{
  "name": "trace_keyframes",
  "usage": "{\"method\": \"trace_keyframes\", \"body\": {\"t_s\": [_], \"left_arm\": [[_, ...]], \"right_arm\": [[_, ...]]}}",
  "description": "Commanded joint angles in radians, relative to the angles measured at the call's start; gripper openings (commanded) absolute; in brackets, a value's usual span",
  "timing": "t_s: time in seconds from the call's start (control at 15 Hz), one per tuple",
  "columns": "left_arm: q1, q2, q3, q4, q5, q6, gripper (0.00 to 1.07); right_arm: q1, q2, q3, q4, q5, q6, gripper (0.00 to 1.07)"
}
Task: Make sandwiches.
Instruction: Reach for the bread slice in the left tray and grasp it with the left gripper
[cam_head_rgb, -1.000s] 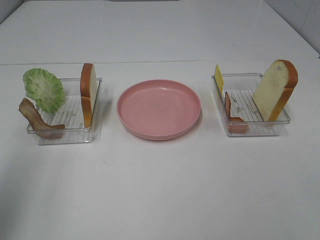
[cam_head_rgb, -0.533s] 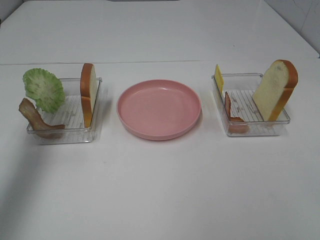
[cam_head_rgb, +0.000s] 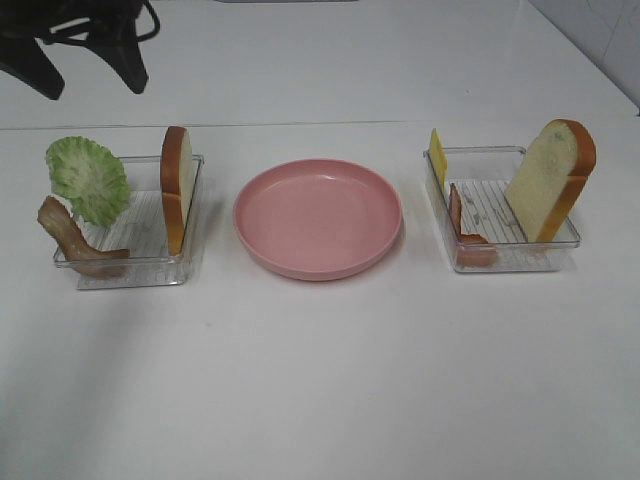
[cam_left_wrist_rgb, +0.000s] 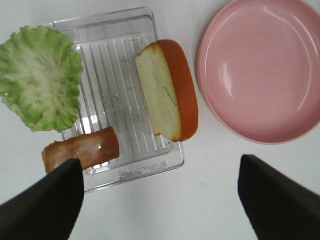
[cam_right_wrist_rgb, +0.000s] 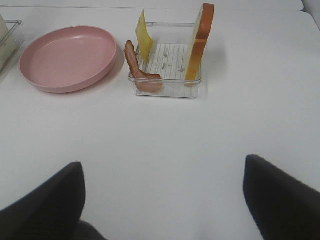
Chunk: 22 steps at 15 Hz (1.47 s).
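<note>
The sandwich parts stand apart in two clear trays. The left tray (cam_head_rgb: 195, 170) holds a bread slice (cam_head_rgb: 176, 186) on edge, green lettuce (cam_head_rgb: 88, 178) and a bacon strip (cam_head_rgb: 72, 240). The same things show in the left wrist view: bread (cam_left_wrist_rgb: 167, 90), lettuce (cam_left_wrist_rgb: 37, 77), bacon (cam_left_wrist_rgb: 80, 152). The right tray (cam_head_rgb: 570, 240) holds a leaning bread slice (cam_head_rgb: 550, 180), yellow cheese (cam_head_rgb: 437, 155) and bacon (cam_head_rgb: 462, 232). My left gripper (cam_head_rgb: 85, 72) is open, high above the back of the left tray. My right gripper (cam_right_wrist_rgb: 162, 162) is open over bare table, well short of the right tray (cam_right_wrist_rgb: 165, 92).
A round pink plate (cam_head_rgb: 318, 217) lies empty between the trays; it also shows in the left wrist view (cam_left_wrist_rgb: 260, 70) and the right wrist view (cam_right_wrist_rgb: 67, 57). The white table (cam_head_rgb: 320, 380) stretches bare in front of the trays.
My left gripper has come into the exterior view at the top left, above the left tray. The food, trays and plate have not moved.
</note>
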Motion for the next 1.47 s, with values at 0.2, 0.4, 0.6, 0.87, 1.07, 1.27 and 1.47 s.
{"method": "trace_keyframes", "body": {"t_s": [0.2,0.4,0.6,0.87,1.07,1.27,1.47], "left_arm": [[-0.124,0.160,-0.137,0.139,0.093,-0.174,0.78],[-0.138,0.224,-0.161,0.153,0.098,-0.201,0.78],[-0.138,0.262,-0.161,0.162,0.034,-0.201,0.78],[-0.138,0.330,-0.161,0.162,-0.022,-0.201,0.71],[-0.137,0.364,-0.161,0.170,-0.025,-0.193,0.64],[-0.137,0.366,-0.168,0.188,-0.045,-0.194,0.38],[-0.137,0.364,-0.173,0.204,-0.058,-0.194,0.02]], "right_arm": [[-0.004,-0.012,0.002,0.001,-0.010,-0.013,0.81],[-0.004,-0.012,0.002,0.001,-0.010,-0.013,0.81],[-0.004,-0.012,0.002,0.001,-0.010,-0.013,0.81],[-0.004,-0.012,0.002,0.001,-0.010,-0.013,0.81],[-0.004,-0.012,0.002,0.001,-0.010,-0.013,0.81],[-0.004,-0.012,0.002,0.001,-0.010,-0.013,0.81],[-0.004,-0.012,0.002,0.001,-0.010,-0.013,0.81]]}}
